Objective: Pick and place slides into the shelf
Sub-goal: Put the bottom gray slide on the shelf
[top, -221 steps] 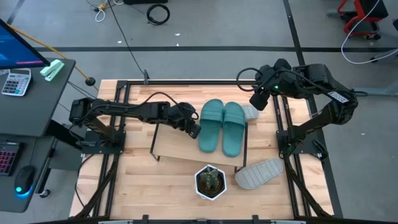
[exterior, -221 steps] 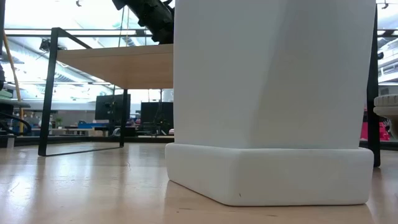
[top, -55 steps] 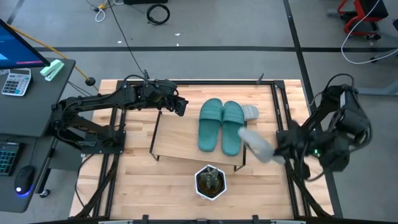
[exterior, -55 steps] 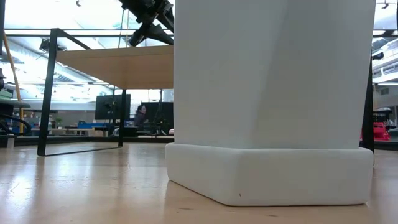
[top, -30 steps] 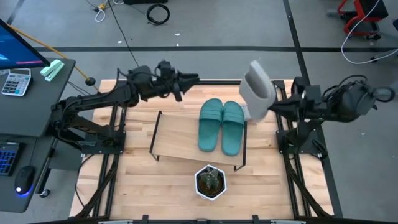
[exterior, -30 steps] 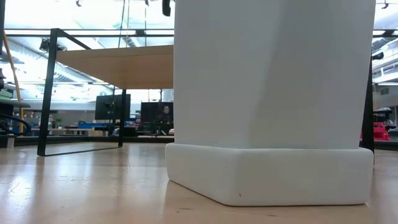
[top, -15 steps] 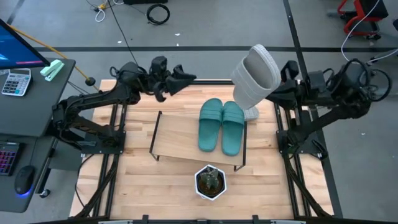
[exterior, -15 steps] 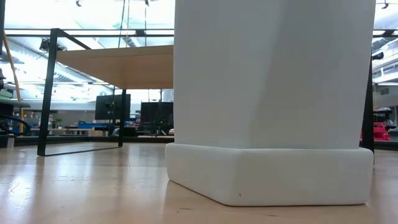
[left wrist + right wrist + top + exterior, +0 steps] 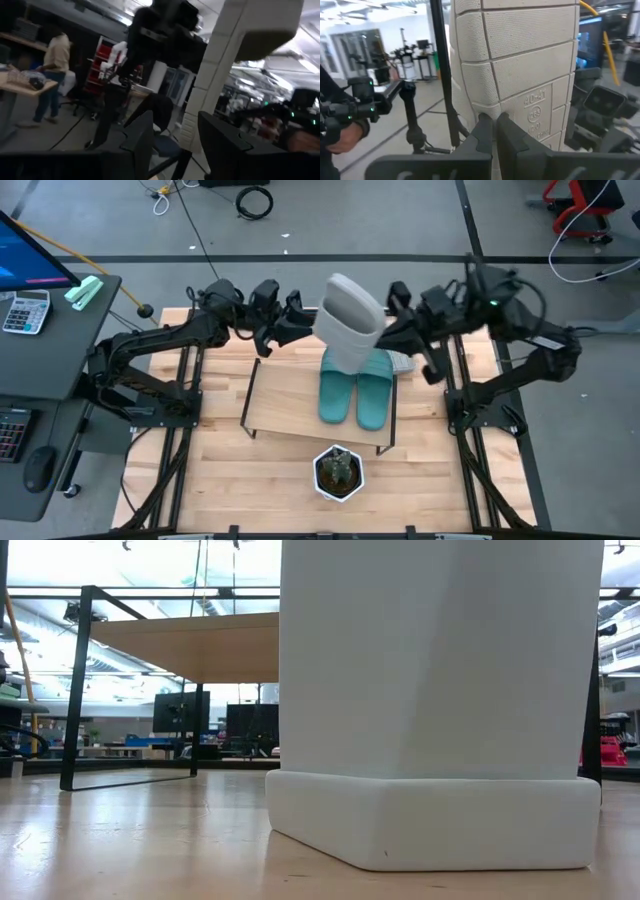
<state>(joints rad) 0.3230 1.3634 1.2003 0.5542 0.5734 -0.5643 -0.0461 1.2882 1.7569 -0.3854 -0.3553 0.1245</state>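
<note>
My right gripper is shut on a light grey slide and holds it in the air above the shelf's far edge. A teal pair of slides lies sole-down on the shelf's wooden top. Part of another grey slide shows on the table just beyond the teal pair. My left gripper hangs open a little lower, just left of the held slide. In the left wrist view its spread fingers frame the slide's ridged sole. My right gripper pinches the grey slide's long side edge between its two fingers, beside the ridged sole with the size mark. The fingers come level from the table's right. The slide is lifted clear and stands nearly on end.
A white pot with a cactus stands near the table's front edge and fills most of the low view. A desk with a calculator stands left of the table. A person is in the room beyond.
My right gripper has picked up the grey slide from the table's front right and carried it high over the shelf's far edge and up to my left gripper. The slide has been raised on end. My left gripper has turned toward the slide and opened partway.
</note>
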